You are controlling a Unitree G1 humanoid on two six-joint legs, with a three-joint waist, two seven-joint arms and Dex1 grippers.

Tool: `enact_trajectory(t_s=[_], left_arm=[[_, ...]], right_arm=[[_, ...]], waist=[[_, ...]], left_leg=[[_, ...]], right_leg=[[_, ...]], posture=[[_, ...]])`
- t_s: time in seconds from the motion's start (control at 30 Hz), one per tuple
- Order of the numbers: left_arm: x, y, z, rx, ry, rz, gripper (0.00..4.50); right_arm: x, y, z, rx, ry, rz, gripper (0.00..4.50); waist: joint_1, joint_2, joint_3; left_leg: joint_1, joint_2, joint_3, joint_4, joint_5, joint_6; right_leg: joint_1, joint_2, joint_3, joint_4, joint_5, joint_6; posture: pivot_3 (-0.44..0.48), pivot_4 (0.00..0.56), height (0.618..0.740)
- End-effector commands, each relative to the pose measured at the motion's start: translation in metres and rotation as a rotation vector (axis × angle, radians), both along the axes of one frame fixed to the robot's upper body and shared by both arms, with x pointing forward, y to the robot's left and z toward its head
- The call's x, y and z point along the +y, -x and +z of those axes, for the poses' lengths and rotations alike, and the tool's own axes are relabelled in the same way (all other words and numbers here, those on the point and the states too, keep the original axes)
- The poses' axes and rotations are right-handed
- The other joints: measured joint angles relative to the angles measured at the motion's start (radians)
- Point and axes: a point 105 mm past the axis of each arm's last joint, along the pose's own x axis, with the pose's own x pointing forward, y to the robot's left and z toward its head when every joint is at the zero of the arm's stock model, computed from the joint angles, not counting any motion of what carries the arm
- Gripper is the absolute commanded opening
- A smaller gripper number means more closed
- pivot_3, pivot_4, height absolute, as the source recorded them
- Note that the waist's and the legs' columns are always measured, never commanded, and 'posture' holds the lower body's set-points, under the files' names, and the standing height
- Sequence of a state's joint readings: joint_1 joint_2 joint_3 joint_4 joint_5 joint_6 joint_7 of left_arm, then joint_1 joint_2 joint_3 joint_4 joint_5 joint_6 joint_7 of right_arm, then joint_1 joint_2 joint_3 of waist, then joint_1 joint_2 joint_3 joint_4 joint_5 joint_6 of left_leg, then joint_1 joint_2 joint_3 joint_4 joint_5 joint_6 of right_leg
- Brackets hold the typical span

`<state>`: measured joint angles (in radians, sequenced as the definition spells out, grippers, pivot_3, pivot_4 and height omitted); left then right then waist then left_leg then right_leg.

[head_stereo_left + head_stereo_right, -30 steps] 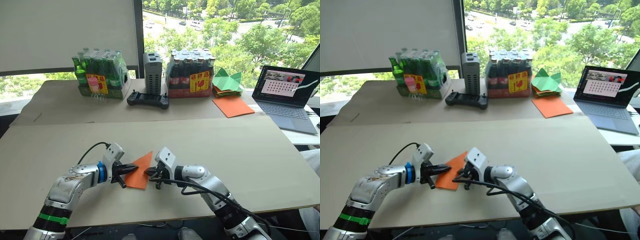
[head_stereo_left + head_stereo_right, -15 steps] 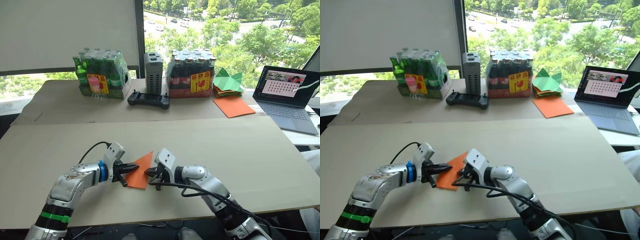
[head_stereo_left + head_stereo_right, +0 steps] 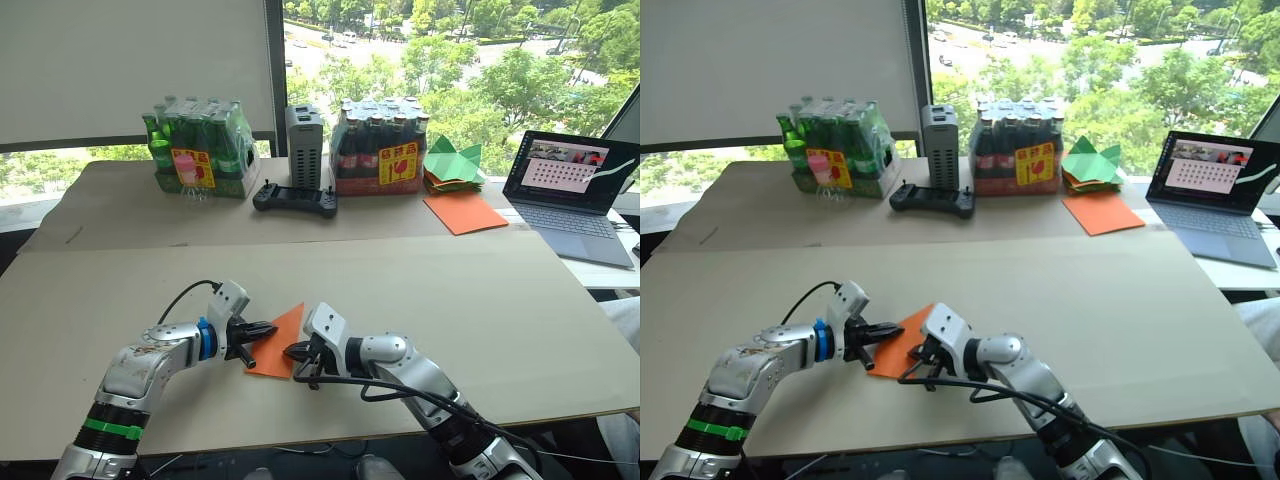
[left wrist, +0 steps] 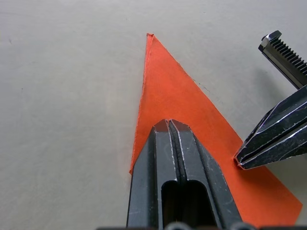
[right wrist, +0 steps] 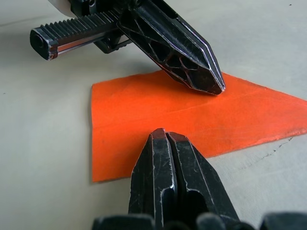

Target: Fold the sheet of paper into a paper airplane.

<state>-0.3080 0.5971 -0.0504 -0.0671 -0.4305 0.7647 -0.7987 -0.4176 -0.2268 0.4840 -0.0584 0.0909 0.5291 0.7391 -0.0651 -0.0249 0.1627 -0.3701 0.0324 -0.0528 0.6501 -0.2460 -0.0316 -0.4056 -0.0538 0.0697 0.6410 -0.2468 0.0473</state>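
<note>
Tabletop point(image 3: 420, 290) | paper airplane point(image 4: 192, 115) flat | left claw point(image 4: 171, 125), right claw point(image 5: 163, 136) both closed, pressing it

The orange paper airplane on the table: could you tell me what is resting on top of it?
Both closed hands press on the paper airplane: the left hand near its middle, the right hand at one edge. The paper beneath their fingertips is covered.

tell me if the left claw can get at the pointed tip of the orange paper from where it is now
Probably yes: the left claw, shut, already rests on the paper airplane, and bare table surrounds the tip; the right claw presses the opposite edge.
</note>
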Motion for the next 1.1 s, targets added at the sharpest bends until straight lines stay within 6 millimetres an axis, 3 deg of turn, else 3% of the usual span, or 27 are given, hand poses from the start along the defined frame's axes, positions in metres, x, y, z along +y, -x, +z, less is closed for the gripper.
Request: enact_trajectory(t_s=[0.03, 0.47, 1.1], left_arm=[[0.013, -0.001, -0.009, 0.017, -0.053, 0.047, 0.04], [0.016, -0.005, -0.016, 0.012, -0.081, 0.07, 0.04], [-0.014, -0.015, -0.024, 0.01, -0.092, -0.033, 0.04]], right_arm=[[-0.002, 0.002, -0.011, 0.022, 0.037, -0.002, 0.0], [-0.001, 0.003, -0.01, 0.021, 0.033, -0.003, 0.0], [-0.002, 0.002, -0.009, 0.017, 0.033, -0.016, 0.0]], waist=[[0.0, 0.0, 0.0], [-0.001, 0.0, 0.0], [0.02, 0.0, 0.0]], left_leg=[[0.0, 0.0, 0.0, 0.0, 0.0, 0.0], [0.0, 0.0, 0.0, 0.0, 0.0, 0.0], [0.001, -0.001, 0.0, 0.0, 0.0, 0.0]], right_leg=[[0.0, 0.0, 0.0, 0.0, 0.0, 0.0], [0.0, 0.0, 0.0, 0.0, 0.0, 0.0], [0.002, 0.0, 0.0, 0.0, 0.0, 0.0]], posture=[[0.0, 0.15, 0.74], [0.0, 0.15, 0.74], [0.0, 0.15, 0.74]])
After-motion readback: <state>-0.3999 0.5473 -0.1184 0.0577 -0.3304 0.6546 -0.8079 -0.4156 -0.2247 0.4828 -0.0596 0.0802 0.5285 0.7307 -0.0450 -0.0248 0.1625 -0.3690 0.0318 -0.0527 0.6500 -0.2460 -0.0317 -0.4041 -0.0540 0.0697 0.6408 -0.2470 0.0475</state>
